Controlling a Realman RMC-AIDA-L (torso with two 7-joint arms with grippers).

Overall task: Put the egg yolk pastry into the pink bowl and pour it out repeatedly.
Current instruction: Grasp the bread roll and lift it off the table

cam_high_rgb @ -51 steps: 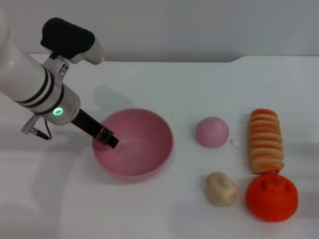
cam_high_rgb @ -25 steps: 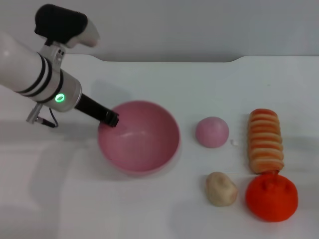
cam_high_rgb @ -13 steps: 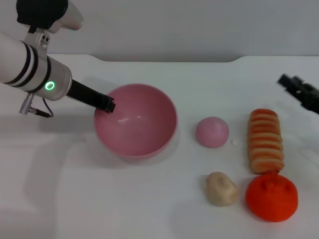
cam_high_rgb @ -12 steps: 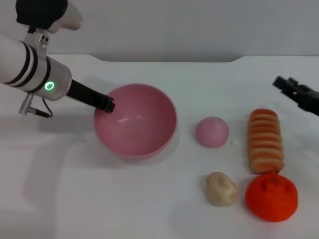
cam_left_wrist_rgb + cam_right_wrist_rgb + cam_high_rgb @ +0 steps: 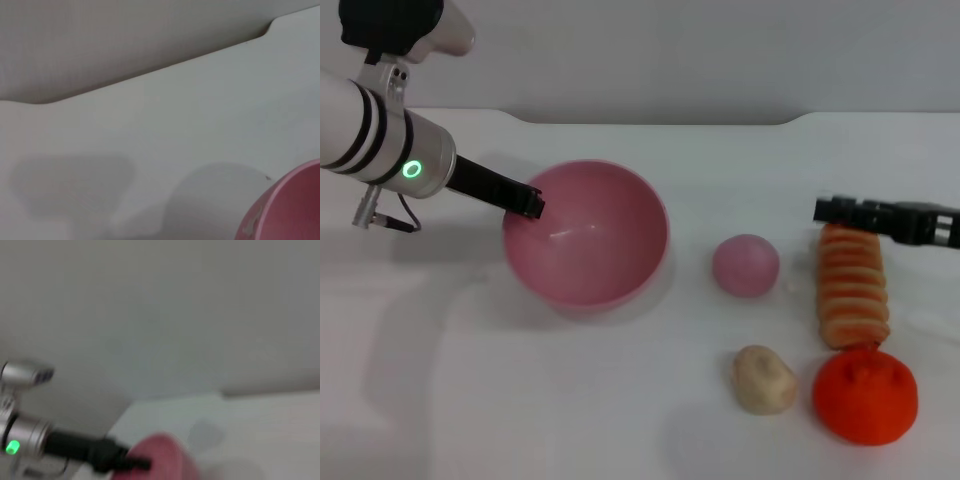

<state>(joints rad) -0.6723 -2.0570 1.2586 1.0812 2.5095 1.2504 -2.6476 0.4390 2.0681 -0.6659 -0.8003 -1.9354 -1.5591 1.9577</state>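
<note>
The pink bowl (image 5: 600,240) is held up left of centre above the white table, tipped a little. My left gripper (image 5: 531,203) is shut on its left rim. An edge of the bowl (image 5: 295,210) shows in the left wrist view. The bowl (image 5: 162,460) and the left gripper (image 5: 127,461) appear blurred in the right wrist view. The egg yolk pastry (image 5: 764,379) lies alone near the front, right of centre. My right gripper (image 5: 823,210) reaches in from the right, above the far end of the ridged roll and well back from the pastry.
A small pink dome (image 5: 746,265) sits between bowl and roll. The orange-and-cream ridged roll (image 5: 852,285) lies at the right, with an orange-red lump (image 5: 865,397) in front of it, close beside the pastry. The table's back edge (image 5: 650,124) meets a grey wall.
The left gripper has carried the bowl back and to the left. The right gripper has come in from the right edge and now hangs over the roll's far end.
</note>
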